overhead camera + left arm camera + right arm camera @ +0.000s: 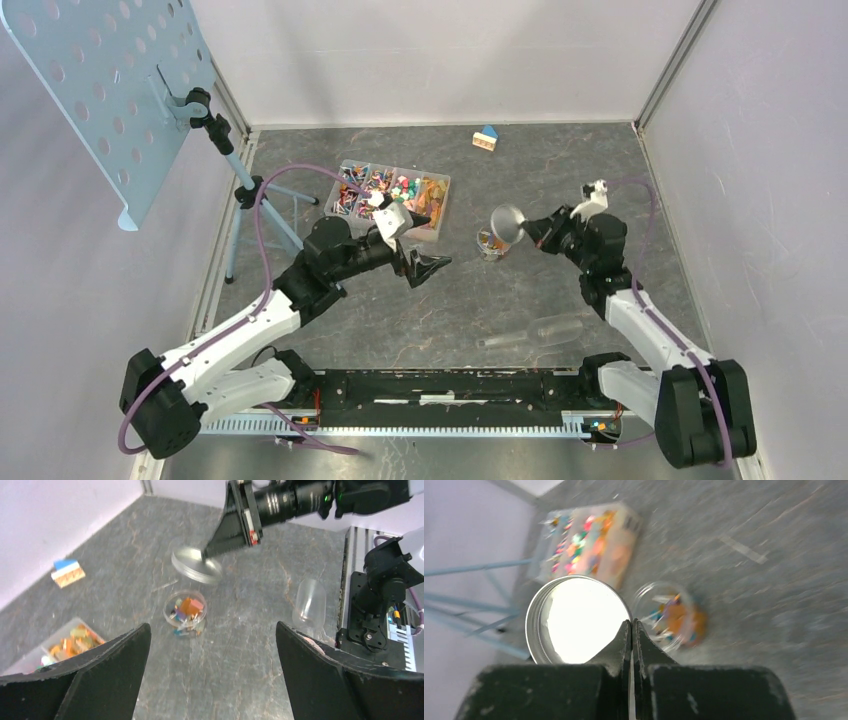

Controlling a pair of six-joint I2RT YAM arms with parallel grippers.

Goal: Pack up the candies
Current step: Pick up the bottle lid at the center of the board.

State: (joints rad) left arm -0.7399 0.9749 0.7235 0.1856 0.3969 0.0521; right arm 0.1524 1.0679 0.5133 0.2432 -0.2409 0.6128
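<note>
- take the small clear jar (489, 243) as your landmark: it stands upright and uncovered on the grey table (400, 320), between your two arms.
- some of the candies (187, 609) are already in the jar, piled close to its rim. amber-orange, red and blue wrappers show.
- the rest of the candies lie in the compartment box (395, 195), left of the jar and a little farther from the arm bases. the cell nearest the jar holds amber-orange ones, and the other cells hold mixed colours.
- your right gripper (631, 626) is clamped tight on the rim of the round silver lid (576, 620). the lid hangs tilted in the air close beside the jar, not seated on it.
- your left gripper (425, 268) has its jaws spread wide and holds nothing. it hovers near the jar on the jar's left, fingers aimed toward it.
- a clear scoop (535, 332) lies on the table, nearer the arm bases than the jar and to the jar's right.
- the blue-roofed toy house (485, 138) sits well beyond the jar, by the back wall.
- a tripod (245, 205) stands far to the jar's left, past the compartment box.
</note>
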